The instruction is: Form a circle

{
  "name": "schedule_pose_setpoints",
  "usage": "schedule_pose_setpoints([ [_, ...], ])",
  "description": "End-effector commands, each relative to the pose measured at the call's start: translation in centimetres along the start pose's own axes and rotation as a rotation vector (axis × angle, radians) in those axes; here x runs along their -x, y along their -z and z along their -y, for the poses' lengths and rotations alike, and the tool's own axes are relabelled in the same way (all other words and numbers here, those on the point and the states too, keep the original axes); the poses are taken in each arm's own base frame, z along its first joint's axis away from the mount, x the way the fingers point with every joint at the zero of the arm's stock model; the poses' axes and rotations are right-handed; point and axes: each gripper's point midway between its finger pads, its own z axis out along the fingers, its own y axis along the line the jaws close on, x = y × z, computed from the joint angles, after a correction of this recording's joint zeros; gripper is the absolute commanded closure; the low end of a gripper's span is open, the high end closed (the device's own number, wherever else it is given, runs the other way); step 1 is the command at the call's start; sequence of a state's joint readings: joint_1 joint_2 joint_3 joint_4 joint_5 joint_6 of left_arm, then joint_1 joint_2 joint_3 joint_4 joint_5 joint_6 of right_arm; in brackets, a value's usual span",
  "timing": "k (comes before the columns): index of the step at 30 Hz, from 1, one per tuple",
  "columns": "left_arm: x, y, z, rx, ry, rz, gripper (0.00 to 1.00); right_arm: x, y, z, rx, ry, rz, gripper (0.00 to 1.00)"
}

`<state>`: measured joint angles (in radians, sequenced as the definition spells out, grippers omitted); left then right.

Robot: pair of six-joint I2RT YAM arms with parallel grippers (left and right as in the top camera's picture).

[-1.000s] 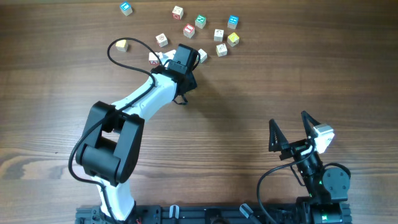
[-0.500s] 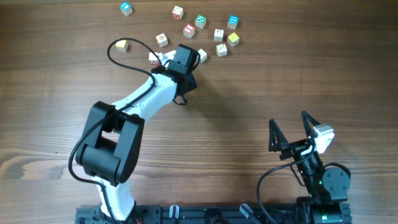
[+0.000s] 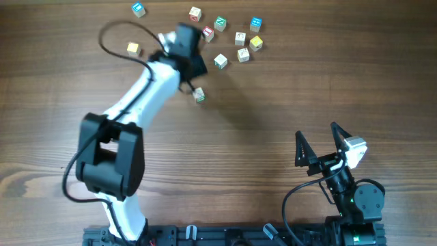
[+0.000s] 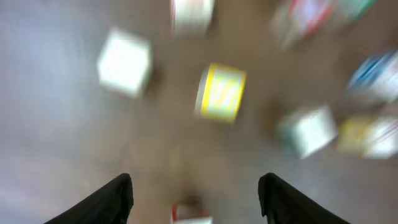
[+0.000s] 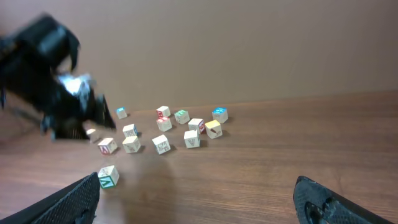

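Overhead view says we're not close to done yet, folks. The circle (image 3: 240, 38) is more of a loose clump for now: a handful of little cubes just beside the left jaws, on the side away from the pale cube (image 3: 133, 48). Most of them have gaps between them, and we can't make out a clean closed ring.

Three strays sit outside the clump. The pale cube and a blue cube (image 3: 138, 9) are on the far side of the left jaws from it. A green-marked cube (image 3: 199, 94) lies alone near the left jaws, back toward the left arm (image 3: 147, 89).

The left wrist view is badly smeared, but the left jaws are clearly apart with nothing clamped. A yellow-edged cube (image 4: 221, 92) sits straight ahead of them, and a sliver of another cube (image 4: 189, 214) shows between the tips at the bottom edge, seemingly touching neither.

The right jaws are spread wide and empty, well apart from every cube, with bare tabletop (image 3: 307, 82) between.

Our guess at what's left: pull in the strays, tighten the gaps, close the ring. So most of the job.
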<state>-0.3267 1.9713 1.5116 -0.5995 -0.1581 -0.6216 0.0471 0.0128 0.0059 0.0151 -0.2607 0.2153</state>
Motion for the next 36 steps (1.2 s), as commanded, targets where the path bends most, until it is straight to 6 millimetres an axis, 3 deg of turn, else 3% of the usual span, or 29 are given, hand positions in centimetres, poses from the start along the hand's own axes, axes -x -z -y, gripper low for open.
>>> schedule_pose_setpoints([
  [1,4.9,1.7,-0.2,-0.049,-0.031,0.091,0.33,0.3,0.0,0.0,-0.001,0.008,0.013,0.00],
  [4,6.4,0.5,-3.0,-0.002,-0.001,0.103,0.37,0.3,0.0,0.0,-0.001,0.009,0.013,0.00],
  [7,6.6,-1.0,-4.5,0.026,0.012,0.088,0.36,0.3,0.0,0.0,-0.001,0.008,0.013,0.00],
  [12,4.9,-4.7,-5.4,0.061,-0.144,0.029,0.34,0.3,0.0,0.0,-0.001,0.008,0.013,0.00],
  [21,3.3,-8.8,-6.3,0.083,-0.146,-0.008,0.37,0.3,0.0,0.0,-0.001,0.009,0.013,0.00],
  [26,3.2,-9.4,-6.2,0.080,-0.199,-0.006,0.51,0.3,0.0,0.0,-0.001,0.008,0.013,0.00],
  [30,3.4,-9.4,-6.1,0.077,-0.223,0.000,0.52,0.3,0.0,0.0,-0.001,0.009,0.013,0.00],
  [36,3.4,-9.4,-6.1,0.076,-0.224,0.000,0.64,0.3,0.0,0.0,-0.001,0.008,0.013,0.00],
])
